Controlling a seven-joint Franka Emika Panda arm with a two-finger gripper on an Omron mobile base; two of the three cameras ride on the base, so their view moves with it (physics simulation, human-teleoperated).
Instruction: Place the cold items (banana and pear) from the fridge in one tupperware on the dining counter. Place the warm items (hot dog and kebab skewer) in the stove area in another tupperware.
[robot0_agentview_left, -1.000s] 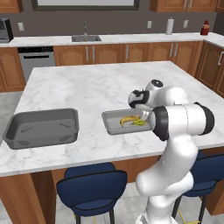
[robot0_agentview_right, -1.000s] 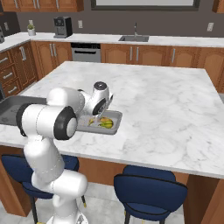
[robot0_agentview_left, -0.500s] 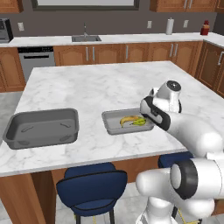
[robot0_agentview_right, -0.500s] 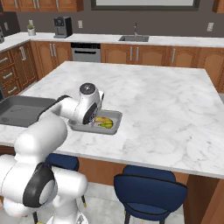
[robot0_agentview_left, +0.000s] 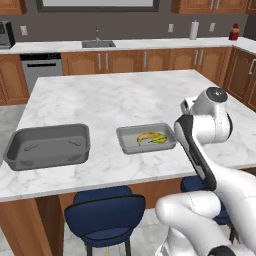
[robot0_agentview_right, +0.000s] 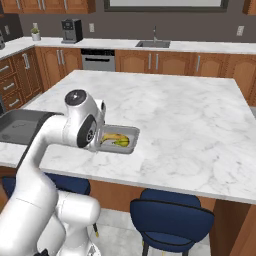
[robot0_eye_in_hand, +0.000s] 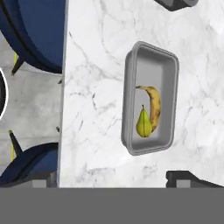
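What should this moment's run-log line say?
gripper: open, empty | banana, pear: in small tupperware | large tupperware: empty

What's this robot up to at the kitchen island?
It is sorting food into containers. The banana and the pear lie side by side in the small light grey tray on the marble island. The gripper hangs open above the tray and holds nothing. The bigger dark grey tray, off to the left on the island, has no food in it yet.
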